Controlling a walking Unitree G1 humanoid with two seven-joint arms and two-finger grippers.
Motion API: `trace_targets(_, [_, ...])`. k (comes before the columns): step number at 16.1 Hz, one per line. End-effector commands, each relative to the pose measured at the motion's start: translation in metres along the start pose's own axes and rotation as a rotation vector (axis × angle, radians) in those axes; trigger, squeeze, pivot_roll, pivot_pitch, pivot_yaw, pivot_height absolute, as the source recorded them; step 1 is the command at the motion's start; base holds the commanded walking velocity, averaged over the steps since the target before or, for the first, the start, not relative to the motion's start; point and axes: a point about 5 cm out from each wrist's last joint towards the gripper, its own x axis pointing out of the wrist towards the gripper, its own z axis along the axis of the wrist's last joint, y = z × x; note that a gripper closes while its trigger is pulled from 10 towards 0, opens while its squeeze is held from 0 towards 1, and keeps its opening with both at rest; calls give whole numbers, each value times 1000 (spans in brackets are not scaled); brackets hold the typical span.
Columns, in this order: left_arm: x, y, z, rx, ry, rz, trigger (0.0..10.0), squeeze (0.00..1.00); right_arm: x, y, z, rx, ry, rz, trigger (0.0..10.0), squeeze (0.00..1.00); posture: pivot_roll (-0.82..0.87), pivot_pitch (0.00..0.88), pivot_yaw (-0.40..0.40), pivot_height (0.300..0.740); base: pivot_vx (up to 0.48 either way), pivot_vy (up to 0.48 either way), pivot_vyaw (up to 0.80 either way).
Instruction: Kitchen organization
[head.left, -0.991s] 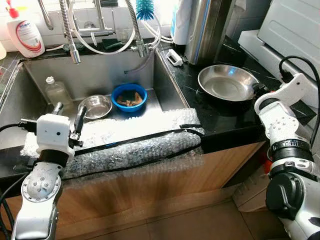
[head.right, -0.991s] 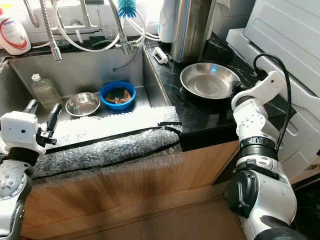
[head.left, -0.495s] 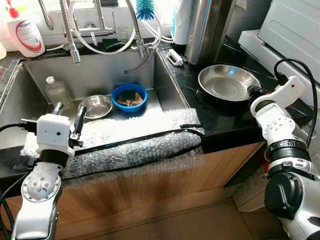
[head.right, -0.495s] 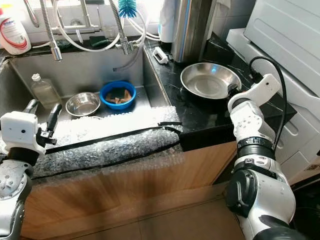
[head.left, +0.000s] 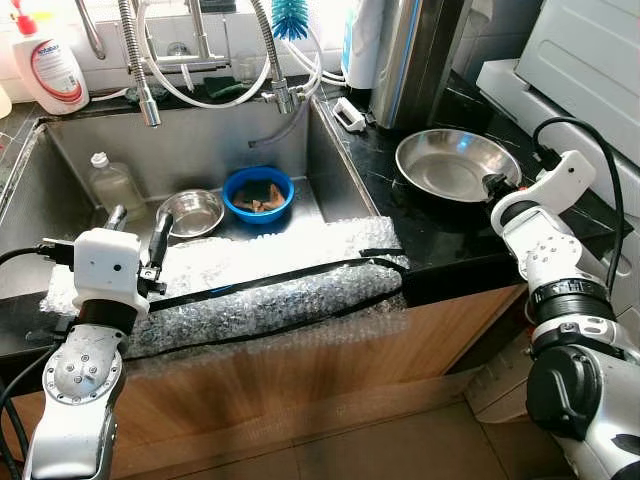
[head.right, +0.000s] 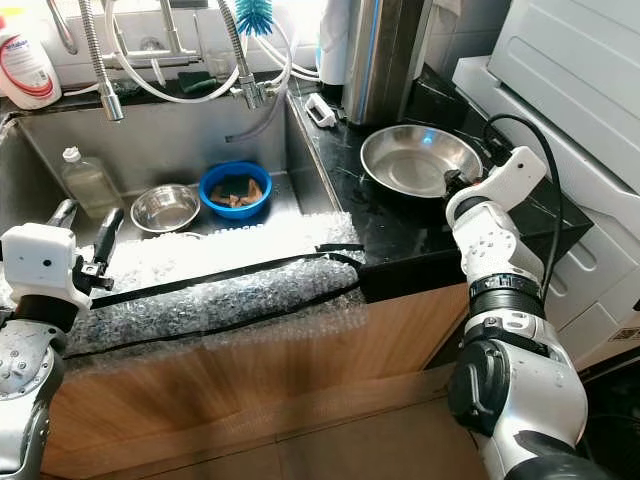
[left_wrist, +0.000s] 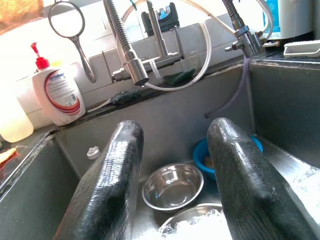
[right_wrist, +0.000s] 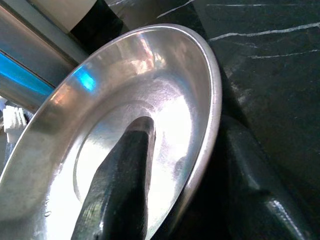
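A shallow steel pan (head.left: 455, 165) lies on the black counter (head.left: 420, 235) to the right of the sink. My right gripper (head.left: 495, 186) is at the pan's near right rim, open. In the right wrist view one finger (right_wrist: 120, 190) lies inside the pan (right_wrist: 150, 90) and the other finger (right_wrist: 260, 195) sits outside below the rim. My left gripper (head.left: 138, 224) is open over the bubble wrap (head.left: 270, 285) on the sink's front edge, with nothing between its fingers (left_wrist: 115, 175). In the sink (head.left: 200, 145) sit a blue bowl (head.left: 258, 193) with scraps, a small steel bowl (head.left: 195, 212) and a plastic bottle (head.left: 112, 182).
A tall steel cylinder (head.left: 415, 60) stands behind the pan. A white appliance (head.left: 590, 60) bounds the counter on the right. Faucets and hoses (head.left: 140, 70) hang over the sink, and a soap bottle (head.left: 50, 68) stands at the back left. A wooden cabinet front (head.left: 300, 370) is below.
My right gripper has moved left along the counter and now straddles the pan's rim. The left arm and the things in the sink have not moved.
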Motion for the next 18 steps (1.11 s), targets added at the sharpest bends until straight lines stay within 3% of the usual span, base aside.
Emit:
trace_targets(1, [1, 0, -3, 16, 15, -11, 10000, 0, 1, 6, 0, -15, 10, 12, 0, 0, 50, 106, -34, 740, 0, 0, 0])
trace_targets(9, [2, -3, -1, 23, 6, -22, 10000, 0, 1, 5, 0, -18, -5, 11, 0, 0, 52, 105, -34, 740, 0, 0, 0])
trace_targets(12, [3, -2, 1, 26, -6, -17, 10000, 0, -1, 11, 8, 2, -96, 51, 0, 0, 54, 104, -33, 740, 0, 0, 0])
trace_targets(16, [6, -1, 6, 48, -32, -14, 10000, 0, -12, 28, 28, 37, -310, 187, 0, 0, 54, 101, -33, 740, 0, 0, 0])
trace_targets(17, [6, -2, 8, 50, -37, -15, 10000, 0, -15, 33, 28, 52, -334, 221, 8078, 0, 52, 101, -32, 740, 0, 0, 0])
trace_targets(18, [7, -3, 9, 52, -46, -14, 10000, 0, -19, 37, 31, 72, -376, 256, 10000, 0, 53, 97, -33, 740, 0, 0, 0])
